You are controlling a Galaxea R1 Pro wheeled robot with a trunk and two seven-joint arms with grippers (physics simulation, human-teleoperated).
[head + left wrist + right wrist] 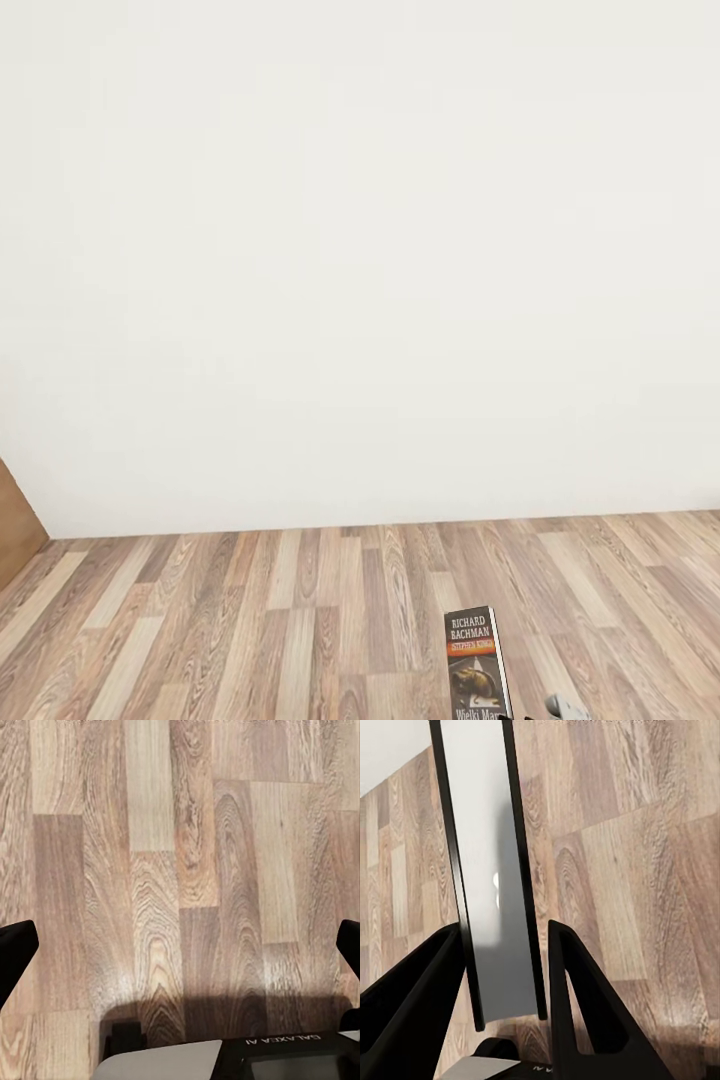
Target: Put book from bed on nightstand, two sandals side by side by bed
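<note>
The book [474, 665] stands upright at the bottom of the head view, its orange band reading "STEPHEN KING", held above the wood-plank floor. In the right wrist view its pale page edge [491, 870] runs between the two dark fingers, and my right gripper [502, 967] is shut on it. My left gripper [180, 952] is open above bare floor, its dark fingertips [15, 952] far apart at the picture's sides. The bed, nightstand and sandals are out of view.
A plain white wall [360, 250] faces me, meeting the grey-brown plank floor [300, 620] a short way ahead. A brown wooden edge [15, 520] juts in at the far left by the wall.
</note>
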